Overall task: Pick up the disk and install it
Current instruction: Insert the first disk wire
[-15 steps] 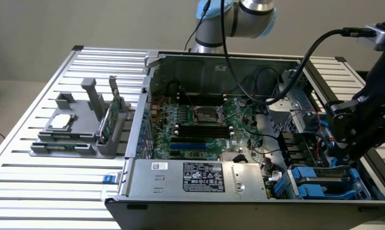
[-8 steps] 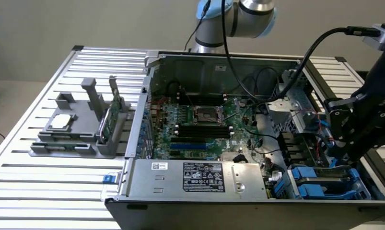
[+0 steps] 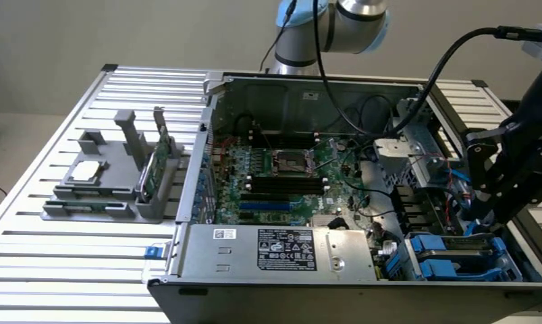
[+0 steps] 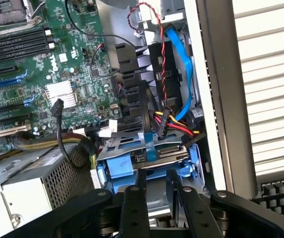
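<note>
**A:** Where is the disk?

**B:** The disk (image 4: pixel 124 166) lies flat in the drive bay in the corner of the open computer case (image 3: pixel 343 300). That is on the exterior view's right, close to the front wall. Its blue frame and silver body show there, just beside the power supply (image 3: pixel 280 250).

**A:** And the gripper?

**B:** The gripper (image 4: pixel 156 174) hangs above that same bay, over by the disk's edge nearest the wrist camera. It does not grip the disk.

**A:** What sits around the bay?

**B:** 1 bundle of red, yellow and black wires (image 4: pixel 174 130) runs to a black plug at the disk's far edge. 1 blue flat cable (image 4: pixel 181 64) curves down behind it. The green motherboard (image 4: pixel 57 64) lies next to the bay, with a small silver heat sink (image 4: pixel 61 93) on it.

**A:** Anything outside the case?

**B:** A gray fixture (image 3: pixel 100 202) stands on the slatted table (image 3: pixel 55 270) at the exterior view's left, well apart from the arm. 1 square silver processor chip (image 3: pixel 86 171) lies flat on it. 1 green circuit card (image 3: pixel 167 152) stands upright in a slot.
</note>
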Robot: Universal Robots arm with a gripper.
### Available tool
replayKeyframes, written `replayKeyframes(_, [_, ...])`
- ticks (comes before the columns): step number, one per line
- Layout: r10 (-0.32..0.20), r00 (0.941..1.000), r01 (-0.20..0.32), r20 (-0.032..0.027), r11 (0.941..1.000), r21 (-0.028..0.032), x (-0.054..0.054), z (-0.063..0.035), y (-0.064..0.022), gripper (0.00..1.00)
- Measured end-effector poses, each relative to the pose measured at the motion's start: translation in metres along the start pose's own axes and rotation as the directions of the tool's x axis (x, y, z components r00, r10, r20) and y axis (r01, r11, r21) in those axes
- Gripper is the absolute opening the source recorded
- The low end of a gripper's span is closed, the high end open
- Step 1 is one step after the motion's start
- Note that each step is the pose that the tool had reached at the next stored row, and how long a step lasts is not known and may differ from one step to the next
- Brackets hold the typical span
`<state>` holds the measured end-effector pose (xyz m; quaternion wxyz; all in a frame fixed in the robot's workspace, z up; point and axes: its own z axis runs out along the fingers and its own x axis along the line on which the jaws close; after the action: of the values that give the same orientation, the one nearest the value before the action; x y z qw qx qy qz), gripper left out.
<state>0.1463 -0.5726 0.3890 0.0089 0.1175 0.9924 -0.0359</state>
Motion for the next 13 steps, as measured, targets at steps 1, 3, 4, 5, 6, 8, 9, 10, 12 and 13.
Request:
replayKeyframes(1, [0.002, 1.0000, -0.002, 0.0005, 1.0000, -0.0002, 0.000, -0.0011, 0.0003, 0.31])
replayKeyframes(3, [0.005, 1.0000, -0.005, 0.0008, 1.0000, -0.0003, -0.001, -0.0026, 0.0007, 0.31])
replayKeyframes(4, [0.006, 1.0000, -0.006, 0.0009, 1.0000, -0.0004, -0.002, -0.0031, 0.0009, 0.31])
replayKeyframes(5, [0.007, 1.0000, -0.007, 0.0007, 1.0000, -0.0004, -0.003, -0.0034, 0.0012, 0.31])
replayKeyframes(6, [0.008, 1.0000, -0.008, 0.0006, 1.0000, -0.0008, -0.004, -0.0036, 0.0016, 0.31])
replayKeyframes(8, [0.009, 1.0000, -0.009, 0.0003, 1.0000, -0.0015, -0.007, -0.0040, 0.0023, 0.31])
replayKeyframes(9, [0.010, 0.9999, -0.010, 0.0001, 0.9999, -0.0019, -0.009, -0.0041, 0.0026, 0.31])
replayKeyframes(10, [0.012, 0.9999, -0.012, -0.0001, 0.9999, -0.0023, -0.010, -0.0041, 0.0029, 0.31])
replayKeyframes(12, [0.016, 0.9999, -0.016, -0.0009, 0.9999, -0.0040, -0.011, -0.0042, 0.0033, 0.31])
replayKeyframes(13, [0.020, 0.9998, -0.020, -0.0015, 0.9998, -0.0056, -0.012, -0.0041, 0.0034, 0.31])
